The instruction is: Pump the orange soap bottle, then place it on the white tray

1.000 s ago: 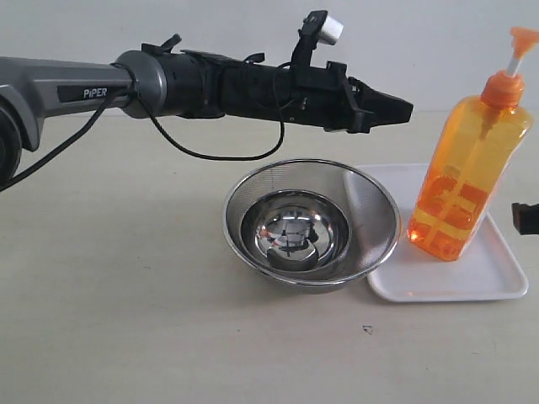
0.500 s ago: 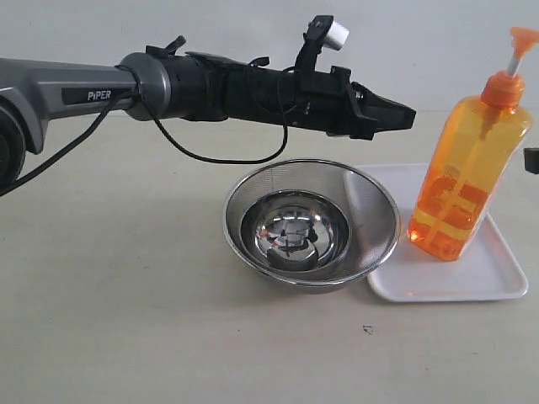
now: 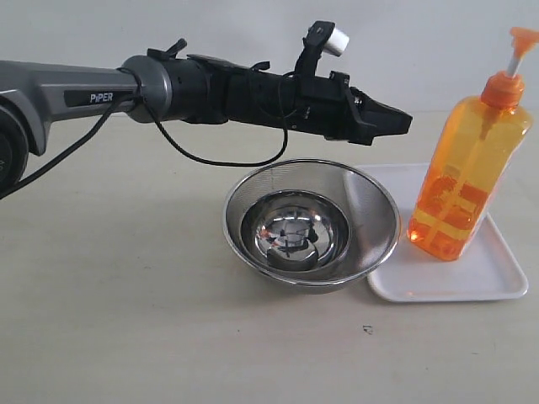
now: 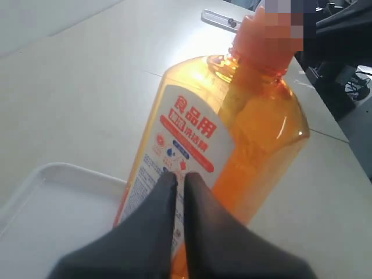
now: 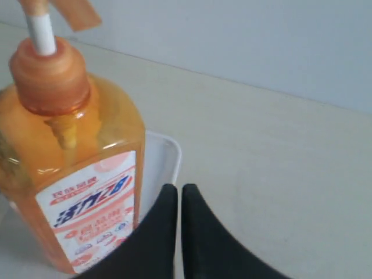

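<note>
My left gripper (image 3: 404,119) is pinched shut on nothing, hanging in the air above the steel mesh bowl (image 3: 253,189), tips aimed at the orange soap bottle (image 3: 467,168). The bottle is ahead of the tips, apart from them, no contact. The left wrist view agrees: closed tips pointing at the label (image 4: 186,136), but I can't judge the gap from there. The bottle stands on the white tray (image 3: 497,273), ahead of and below the left gripper, tray just beside the bowl, so placement looks done. My read is that I'm holding high to stay off the bowl rim and the bottle. The pump head (image 3: 524,38) is up on its white stem, so it reads as released. My right gripper (image 5: 174,192) is also closed and empty, with the bottle near it and to one side, not touching. Versus a second ago: the left gripper barely shifted, tips a touch lower. The right gripper showed at the exterior view's edge beside the bottle, climbed, and is now out of that view. Bottle, tray and bowl are unmoved.
</note>
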Robot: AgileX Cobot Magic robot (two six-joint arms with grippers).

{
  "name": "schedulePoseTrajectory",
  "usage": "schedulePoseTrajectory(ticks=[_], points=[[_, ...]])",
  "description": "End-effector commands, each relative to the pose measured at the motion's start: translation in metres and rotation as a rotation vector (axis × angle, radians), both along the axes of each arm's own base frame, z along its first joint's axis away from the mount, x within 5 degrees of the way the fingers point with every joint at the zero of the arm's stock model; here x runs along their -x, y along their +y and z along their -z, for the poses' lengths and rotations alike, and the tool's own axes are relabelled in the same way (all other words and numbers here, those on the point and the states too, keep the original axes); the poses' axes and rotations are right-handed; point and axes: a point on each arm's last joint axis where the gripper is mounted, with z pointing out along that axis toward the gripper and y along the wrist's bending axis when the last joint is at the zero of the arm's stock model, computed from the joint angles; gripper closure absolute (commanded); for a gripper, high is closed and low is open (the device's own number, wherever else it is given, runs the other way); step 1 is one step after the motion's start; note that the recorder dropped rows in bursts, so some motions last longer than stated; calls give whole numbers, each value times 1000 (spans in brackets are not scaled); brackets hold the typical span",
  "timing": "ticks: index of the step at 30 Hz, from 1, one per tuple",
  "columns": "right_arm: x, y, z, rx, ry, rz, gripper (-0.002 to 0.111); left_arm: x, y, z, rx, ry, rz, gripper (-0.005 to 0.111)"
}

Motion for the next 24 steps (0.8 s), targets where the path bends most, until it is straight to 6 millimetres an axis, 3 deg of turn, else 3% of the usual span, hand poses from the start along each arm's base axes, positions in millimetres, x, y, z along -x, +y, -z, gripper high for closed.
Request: schedulePoseTrajectory(ticks=[1,6,11,24], points=[[-13,-12,8,-146,27,-120,108,1,-1,-3,4,-10,13,102],[-31,-21,39,-257,111,-140,108,4,-1,-4,15,-4,43,102],[-41,-23,56,-323,110,-152,108,12,-10,-4,17,-14,73,102],[-52,-26,58,-371,84,-184,108,8,-19,7,-14,-54,56,102]])
